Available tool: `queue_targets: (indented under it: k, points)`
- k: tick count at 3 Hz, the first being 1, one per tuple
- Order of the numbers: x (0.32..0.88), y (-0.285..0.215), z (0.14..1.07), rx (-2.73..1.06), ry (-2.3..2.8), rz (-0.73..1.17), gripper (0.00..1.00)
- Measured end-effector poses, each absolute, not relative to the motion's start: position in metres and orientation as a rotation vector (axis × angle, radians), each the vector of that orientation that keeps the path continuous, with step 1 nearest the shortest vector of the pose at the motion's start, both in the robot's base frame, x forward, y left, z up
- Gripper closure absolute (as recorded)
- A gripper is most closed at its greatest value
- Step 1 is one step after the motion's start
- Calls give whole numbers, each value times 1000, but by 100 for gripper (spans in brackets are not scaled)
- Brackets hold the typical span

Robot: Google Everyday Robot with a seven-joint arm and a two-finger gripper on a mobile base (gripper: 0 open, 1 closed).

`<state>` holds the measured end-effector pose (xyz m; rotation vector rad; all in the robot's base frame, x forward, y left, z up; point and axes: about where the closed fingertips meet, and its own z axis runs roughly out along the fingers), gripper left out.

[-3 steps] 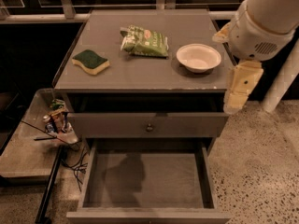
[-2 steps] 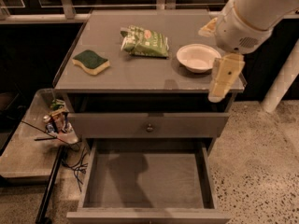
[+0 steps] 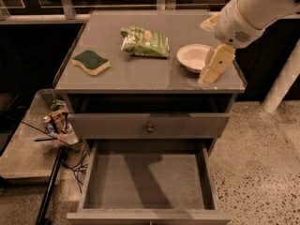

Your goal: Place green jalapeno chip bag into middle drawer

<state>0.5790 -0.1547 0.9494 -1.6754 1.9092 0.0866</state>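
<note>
Green-and-white crinkled foil chip bag (image 3: pixel 146 43), reddish logo; cream-yellow hand (image 3: pixel 208 78) above right edge of grey table (image 3: pixel 140 74), beside white bowl (image 3: pixel 194 56).

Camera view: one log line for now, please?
hand: beside white bowl, at tabletop right edge | green jalapeno chip bag: on tabletop, not held | middle drawer: open

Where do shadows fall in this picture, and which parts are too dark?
Camera view: a broad shadow crosses the floor of the open drawer; the cabinet top and chip bag are evenly lit; the gripper, right of the bowl, is bright; the background is nearly black.
</note>
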Motion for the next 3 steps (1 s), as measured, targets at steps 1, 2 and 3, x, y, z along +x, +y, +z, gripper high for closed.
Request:
queue_targets:
  k: [1, 2, 3]
  points:
    - [580, -155, 949, -1670, 1912, 90, 0]
    - [580, -145, 952, -1704, 1873, 103, 0]
    - [613, -114, 960, -1749, 1728, 106, 0]
